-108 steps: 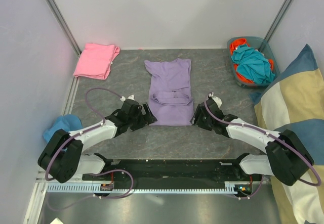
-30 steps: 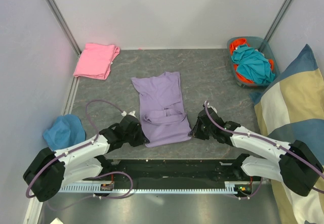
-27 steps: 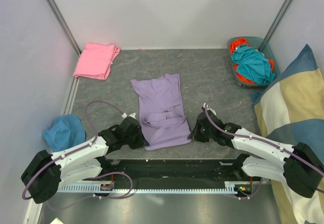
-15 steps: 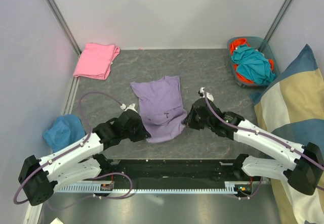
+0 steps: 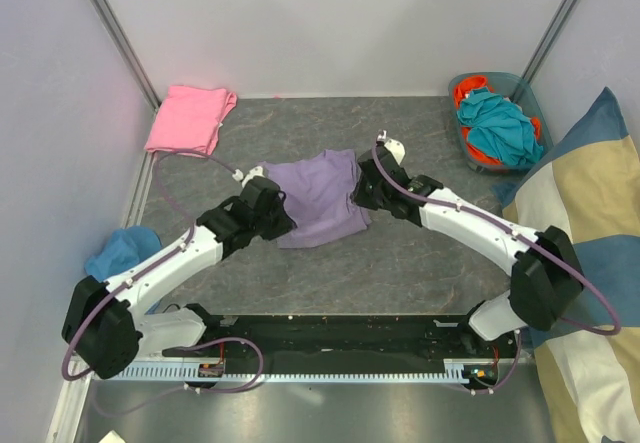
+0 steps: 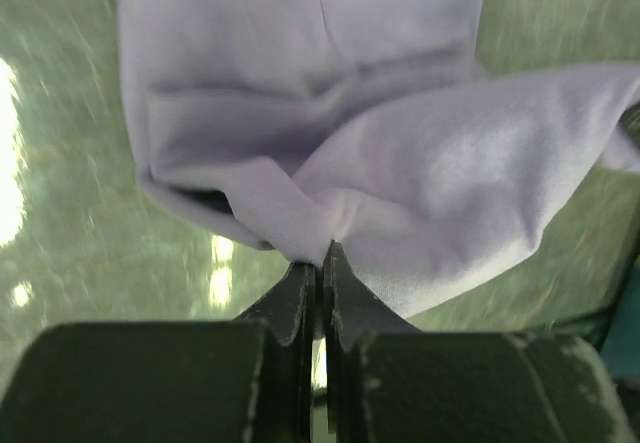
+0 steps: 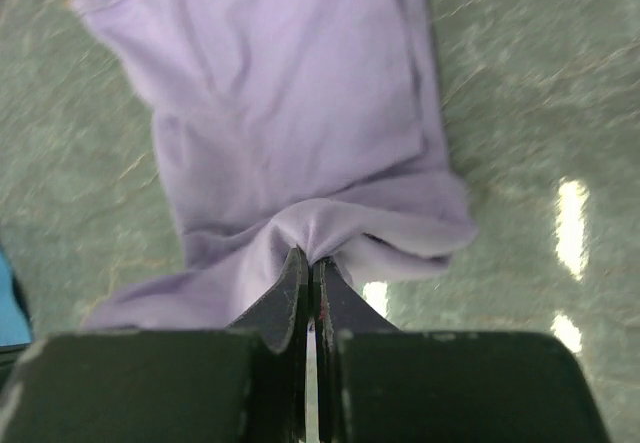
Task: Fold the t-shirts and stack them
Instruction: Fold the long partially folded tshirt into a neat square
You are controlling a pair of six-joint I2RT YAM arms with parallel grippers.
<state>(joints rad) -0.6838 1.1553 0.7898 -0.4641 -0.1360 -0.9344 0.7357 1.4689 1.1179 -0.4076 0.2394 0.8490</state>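
- The pink t-shirt [image 5: 188,120] lies folded in the far left corner of the desk [image 5: 420,253], close to the wall. I judge it to be the base of the stack, parked well apart from the work.
- A blue cloth [image 5: 120,253] sits bunched beside the left arm, apart from both shirts.
- The left gripper [image 6: 320,263] is clenched on a pinch of the lavender t-shirt [image 5: 318,195] at its left side, the cloth puckered at the tips.
- The lavender shirt lies mid-desk, doubled over. One layer is drawn across the other, probably to lay a fold evenly.
- The right gripper [image 7: 308,268] grasps the matching pinch on the right side, so the two arms share the edge between them.
- Bare desk lies on the near side and toward the pink shirt.
- The basket of clothes [image 5: 495,123] and the striped cushion [image 5: 585,223] crowd the right edge, well apart from the shirt.
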